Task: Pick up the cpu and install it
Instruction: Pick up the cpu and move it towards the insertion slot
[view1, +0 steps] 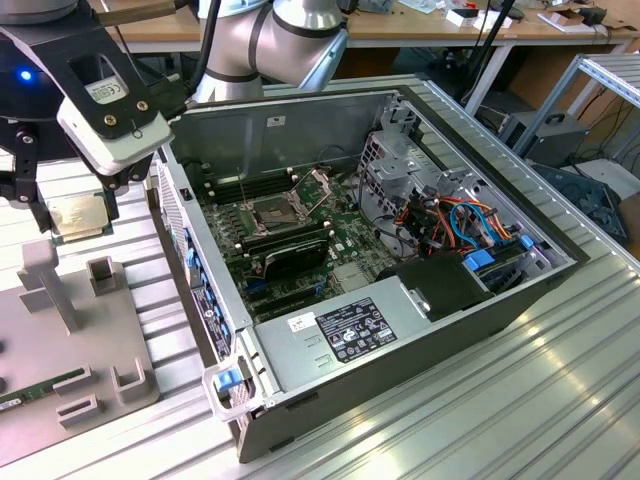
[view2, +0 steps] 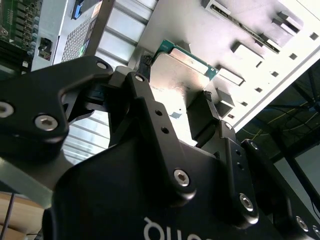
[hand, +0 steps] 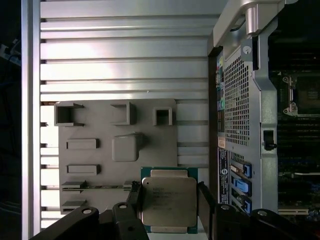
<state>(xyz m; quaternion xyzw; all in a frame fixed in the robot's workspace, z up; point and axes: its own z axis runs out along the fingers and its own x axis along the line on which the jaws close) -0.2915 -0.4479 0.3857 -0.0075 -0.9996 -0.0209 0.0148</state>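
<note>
Cpu (hand: 169, 200), likely light, stiff and fragile, is clamped by opposite edges between the gripper (hand: 168, 196) jaws.

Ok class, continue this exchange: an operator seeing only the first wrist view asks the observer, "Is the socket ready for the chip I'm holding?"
Observer: Exterior view: the dark square socket has its hinged metal frame open.
Operator: Cables nearby?
Observer: The orange and blue cables sit toward the exterior view's right, apart from the socket.
Operator: Where am I?
Observer: The gripper, shut on the silver-grey square cpu, hangs outside the open grey computer case, at the exterior view's left.
</note>
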